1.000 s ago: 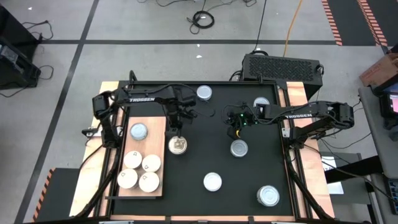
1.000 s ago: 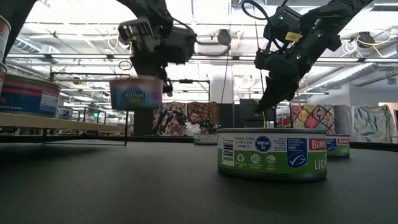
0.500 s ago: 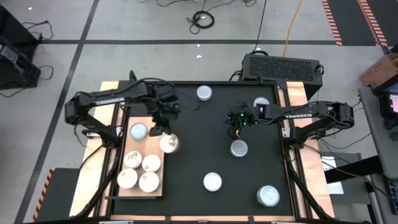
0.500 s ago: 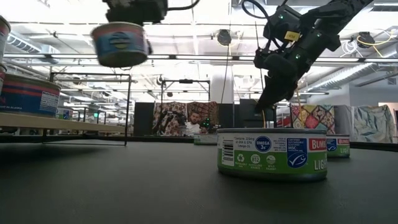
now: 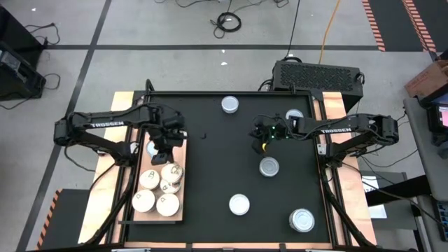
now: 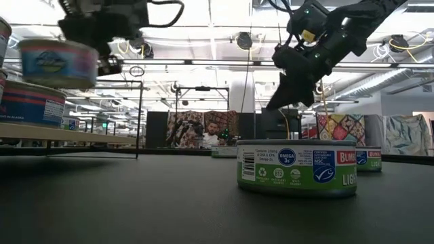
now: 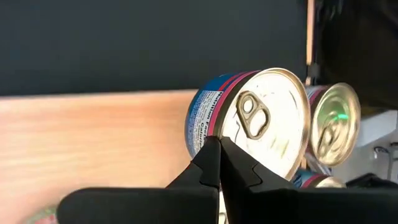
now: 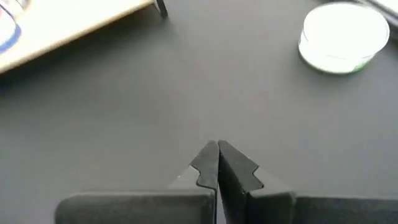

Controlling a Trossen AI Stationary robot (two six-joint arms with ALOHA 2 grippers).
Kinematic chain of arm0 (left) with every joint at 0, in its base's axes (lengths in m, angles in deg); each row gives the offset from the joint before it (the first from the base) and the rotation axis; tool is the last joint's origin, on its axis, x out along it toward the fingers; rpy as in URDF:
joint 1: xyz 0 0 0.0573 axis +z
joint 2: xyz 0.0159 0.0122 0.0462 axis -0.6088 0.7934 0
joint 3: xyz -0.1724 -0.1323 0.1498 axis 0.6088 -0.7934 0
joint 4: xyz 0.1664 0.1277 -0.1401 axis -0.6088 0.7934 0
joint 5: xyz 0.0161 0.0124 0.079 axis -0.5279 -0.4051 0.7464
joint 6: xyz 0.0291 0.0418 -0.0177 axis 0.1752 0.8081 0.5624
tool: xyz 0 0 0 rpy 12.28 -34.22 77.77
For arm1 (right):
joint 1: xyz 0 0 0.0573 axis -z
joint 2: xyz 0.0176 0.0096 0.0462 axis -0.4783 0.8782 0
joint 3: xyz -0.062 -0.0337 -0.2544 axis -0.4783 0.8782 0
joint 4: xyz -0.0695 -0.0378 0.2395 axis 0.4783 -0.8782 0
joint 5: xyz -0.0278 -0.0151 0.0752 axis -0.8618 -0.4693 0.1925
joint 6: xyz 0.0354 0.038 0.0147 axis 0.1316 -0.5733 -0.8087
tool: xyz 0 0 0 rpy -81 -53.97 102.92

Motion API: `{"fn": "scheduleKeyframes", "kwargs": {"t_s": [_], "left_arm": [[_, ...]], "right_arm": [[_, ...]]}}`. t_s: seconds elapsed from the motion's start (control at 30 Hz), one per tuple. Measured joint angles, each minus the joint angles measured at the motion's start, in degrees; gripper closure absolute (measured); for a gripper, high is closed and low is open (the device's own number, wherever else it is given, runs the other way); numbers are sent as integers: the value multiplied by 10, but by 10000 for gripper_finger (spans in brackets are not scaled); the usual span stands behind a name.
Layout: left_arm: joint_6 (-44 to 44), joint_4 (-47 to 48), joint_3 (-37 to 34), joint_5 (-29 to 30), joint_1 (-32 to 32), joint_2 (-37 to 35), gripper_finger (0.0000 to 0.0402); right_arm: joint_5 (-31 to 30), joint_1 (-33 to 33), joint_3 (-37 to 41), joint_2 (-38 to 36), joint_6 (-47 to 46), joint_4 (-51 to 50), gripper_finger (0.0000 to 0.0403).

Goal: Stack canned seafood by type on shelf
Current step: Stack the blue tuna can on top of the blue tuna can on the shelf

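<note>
At the far left of the high view the wooden shelf (image 5: 157, 210) lies along the left side of the black mat (image 5: 231, 140). On it sit 4 cream-topped tins (image 5: 155, 192) in a tight cluster toward the near end, and 1 silver-topped tin (image 5: 150, 148) toward the far end, partly covered by the arm. The left gripper (image 5: 168, 162) hangs over the shelf between these, its fingers pinched together on the rim of a blue-labelled tin (image 7: 249, 124), which is tilted so its pull-tab lid faces sideways; in the low view that tin (image 6: 57, 62) is lifted clear above the shelf. The left wrist view shows another gold-lidded tin (image 7: 336, 124) just beyond it, and whether the 2 touch cannot be told. Moving right, a silver-topped tin (image 5: 229, 105) stands at the far edge of the mat and a white-topped tin (image 5: 239, 204) near the front. The right gripper (image 5: 264, 145) hovers above bare mat right of centre, its fingers closed together and holding nothing. Just in front of it stands a grey-topped tin (image 5: 269, 166); another tin (image 5: 295, 115) lies partly under the right arm, and 1 more silver tin (image 5: 302, 220) sits at the near right corner.
</note>
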Motion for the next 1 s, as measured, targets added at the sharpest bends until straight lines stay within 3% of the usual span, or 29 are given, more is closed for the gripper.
{"fn": "scheduleKeyframes", "kwargs": {"t_s": [0.3, 1.0], "left_arm": [[-38, -25, -48, 0, -42, -16, 402], [-84, -43, -48, 15, -94, -13, 401]], "right_arm": [[0, 0, 0, 0, -4, 40, 403], [0, 0, 0, 0, 14, 39, 403]]}}
